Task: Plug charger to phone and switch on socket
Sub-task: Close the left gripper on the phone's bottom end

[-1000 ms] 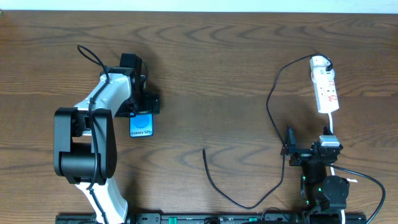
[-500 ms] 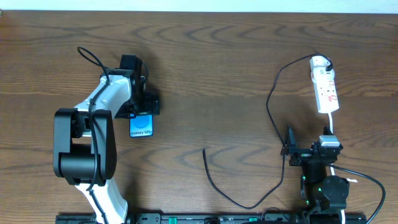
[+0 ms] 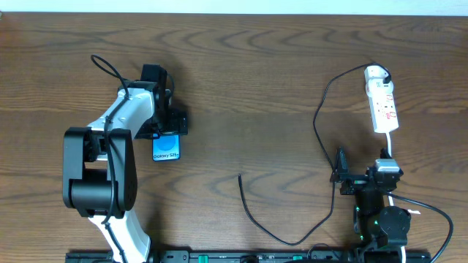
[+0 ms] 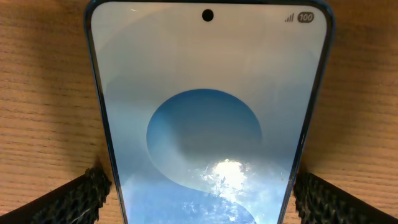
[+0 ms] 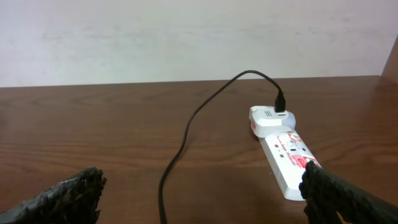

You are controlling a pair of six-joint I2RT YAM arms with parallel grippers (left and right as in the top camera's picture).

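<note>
On the wooden table (image 3: 241,73), the phone (image 3: 166,148) at 9 o'clock is straddled by the released left gripper (image 3: 167,126), which should be closed squarely on its edges, while the right gripper (image 3: 363,177) is also released.

Even, bright light overhead with faint shadows; a white glare spot sits low on the phone (image 4: 208,118) screen.
</note>
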